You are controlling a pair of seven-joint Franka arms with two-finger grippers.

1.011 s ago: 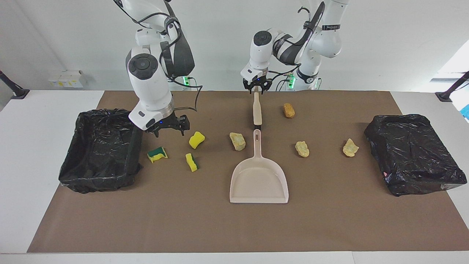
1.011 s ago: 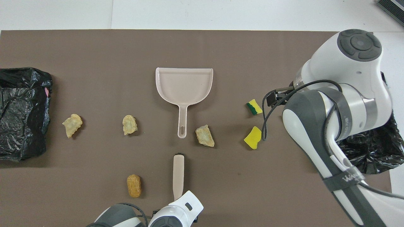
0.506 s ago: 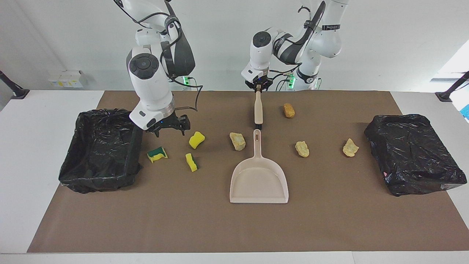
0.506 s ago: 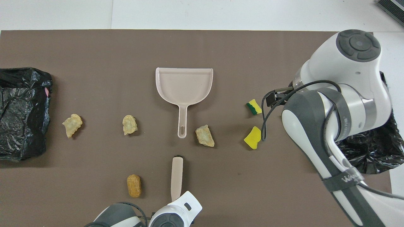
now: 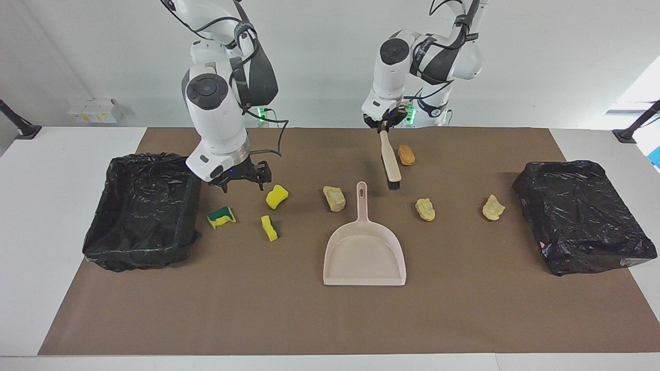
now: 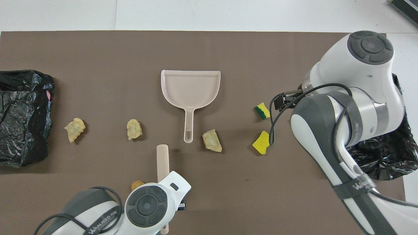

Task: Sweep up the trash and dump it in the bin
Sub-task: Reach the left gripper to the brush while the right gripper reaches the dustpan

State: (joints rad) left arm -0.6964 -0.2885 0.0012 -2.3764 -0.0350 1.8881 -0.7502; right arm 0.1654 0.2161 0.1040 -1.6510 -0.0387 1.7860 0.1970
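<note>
A: Where is the trash?

B: All on the brown mat [image 5: 464, 314], none at its edges. Three sponge bits [image 5: 277, 196] lie toward the right arm's end, just beside the open black bin [image 5: 142, 211]. One pale lump [image 5: 334, 198] sits beside the dustpan [image 5: 364, 252] handle. Two more pale lumps [image 5: 425, 209] lie toward the left arm's end, near the covered black bin [image 5: 582, 216]. The orange-brown lump [image 5: 407, 154] is close to the mat's edge nearest the robots.

A: And the pincers?

B: The left pincer [image 5: 382, 125] is shut tight on the brush [image 5: 389, 159] handle. The brush hangs tilted, bristles down, just beside the orange-brown lump. The right pincer [image 5: 242, 178] is wide open and holds nothing. It hovers by the open bin's rim, over the mat next to the sponge bits.

A: Where is there room?

B: The wide strip of mat from the dustpan's mouth to the mat's edge farthest from the robots is bare. The white desk [image 5: 46, 170] shows past both bins.
</note>
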